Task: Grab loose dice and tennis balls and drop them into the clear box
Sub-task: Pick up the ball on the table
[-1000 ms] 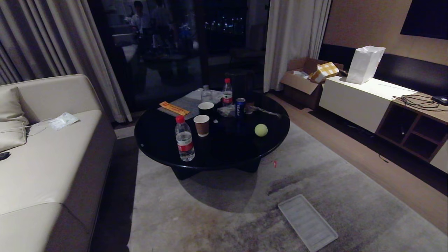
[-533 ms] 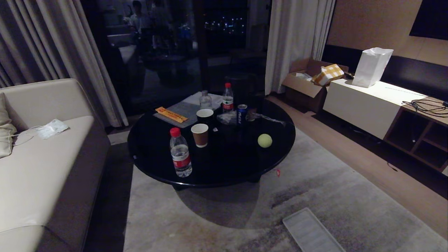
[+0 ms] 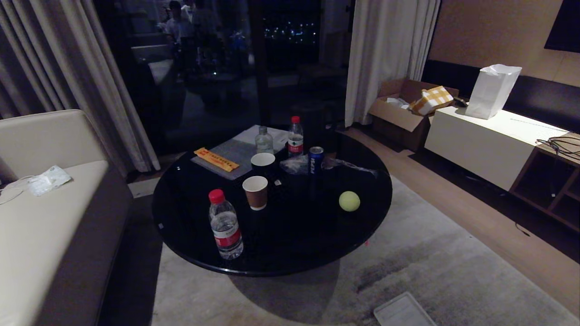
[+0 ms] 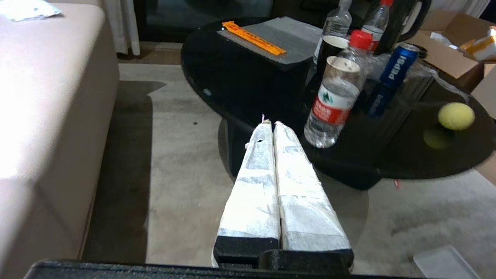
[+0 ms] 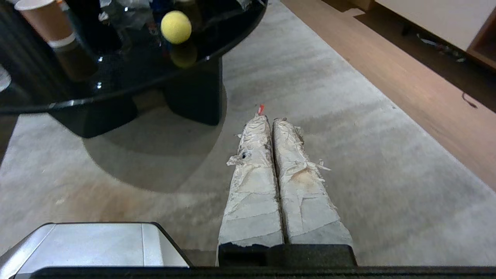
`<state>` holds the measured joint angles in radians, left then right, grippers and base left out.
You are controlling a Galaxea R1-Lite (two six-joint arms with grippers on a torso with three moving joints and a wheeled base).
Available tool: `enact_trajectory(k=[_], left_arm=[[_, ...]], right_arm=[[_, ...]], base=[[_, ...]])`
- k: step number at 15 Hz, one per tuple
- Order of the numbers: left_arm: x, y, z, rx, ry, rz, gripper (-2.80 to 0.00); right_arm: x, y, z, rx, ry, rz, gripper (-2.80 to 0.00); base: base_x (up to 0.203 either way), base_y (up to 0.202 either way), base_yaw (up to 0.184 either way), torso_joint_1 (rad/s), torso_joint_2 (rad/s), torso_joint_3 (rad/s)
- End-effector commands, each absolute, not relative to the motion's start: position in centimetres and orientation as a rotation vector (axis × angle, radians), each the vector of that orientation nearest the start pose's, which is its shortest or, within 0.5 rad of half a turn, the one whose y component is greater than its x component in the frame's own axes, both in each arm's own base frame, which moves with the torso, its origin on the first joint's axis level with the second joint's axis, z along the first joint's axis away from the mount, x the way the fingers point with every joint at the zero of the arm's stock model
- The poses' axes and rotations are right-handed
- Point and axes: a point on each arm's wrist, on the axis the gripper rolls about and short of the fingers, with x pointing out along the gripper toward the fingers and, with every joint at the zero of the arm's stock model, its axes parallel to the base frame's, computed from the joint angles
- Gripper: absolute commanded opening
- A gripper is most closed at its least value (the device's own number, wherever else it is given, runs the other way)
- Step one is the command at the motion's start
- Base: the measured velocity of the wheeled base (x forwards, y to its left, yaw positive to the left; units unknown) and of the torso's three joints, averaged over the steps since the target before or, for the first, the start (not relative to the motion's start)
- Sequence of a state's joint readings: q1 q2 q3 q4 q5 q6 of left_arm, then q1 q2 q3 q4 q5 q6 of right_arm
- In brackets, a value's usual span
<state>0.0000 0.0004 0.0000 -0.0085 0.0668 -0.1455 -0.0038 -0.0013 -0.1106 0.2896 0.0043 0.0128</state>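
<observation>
One yellow-green tennis ball (image 3: 349, 201) lies on the round black table (image 3: 190, 244), near its right edge. The same tennis ball (image 4: 456, 116) shows in the left wrist view, and the right wrist view has the ball (image 5: 176, 26) too. A small pale piece, likely a die, lies at the table's left edge; the clear box is out of view. Neither arm appears in the head view. My left gripper (image 4: 271, 124) hangs shut and empty over the carpet, short of the table's near edge. Further right over the carpet, my right gripper (image 5: 271, 121) is shut and empty as well.
On the table stand a water bottle (image 3: 225, 231), two paper cups (image 3: 255, 192), a Pepsi can (image 3: 315, 160) and two more bottles (image 3: 295, 136). A flat ribbed clear lid (image 3: 401, 312) lies on the carpet. A sofa (image 3: 41, 235) is on the left and a low cabinet (image 3: 480, 140) on the right.
The whole head picture has shifted: the table now looks nearer and lower, and the lid has slid towards the bottom edge. That is camera motion. Nothing on the table moved.
</observation>
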Motion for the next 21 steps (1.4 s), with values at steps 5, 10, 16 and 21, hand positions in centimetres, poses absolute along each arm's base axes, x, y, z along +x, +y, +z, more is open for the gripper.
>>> enact_trajectory(k=[5, 10, 16, 21], left_arm=[[-2.26, 0.15, 7.60, -0.146, -0.011, 0.067, -2.80], [-2.26, 0.15, 7.60, -0.146, -0.011, 0.067, -2.80], [-2.26, 0.15, 7.60, -0.147, -0.010, 0.067, -2.80], [-2.26, 0.15, 7.60, -0.146, -0.011, 0.067, -2.80]], right_arm=[[-3.39, 0.03, 7.58, 0.013, 0.181, -0.001, -2.80], [-3.39, 0.03, 7.58, 0.013, 0.181, -0.001, -2.80], [-3.39, 0.02, 7.58, 0.013, 0.181, 0.000, -2.80], [-3.39, 0.02, 7.58, 0.014, 0.181, -0.002, -2.80]], base=[[0.183, 0.000, 0.000, 0.002, 0.00, 0.003], [0.143, 0.000, -0.002, 0.002, 0.00, 0.002], [0.000, 0.000, 0.000, 0.000, 0.00, 0.000], [0.000, 0.000, 0.000, 0.000, 0.00, 0.000]])
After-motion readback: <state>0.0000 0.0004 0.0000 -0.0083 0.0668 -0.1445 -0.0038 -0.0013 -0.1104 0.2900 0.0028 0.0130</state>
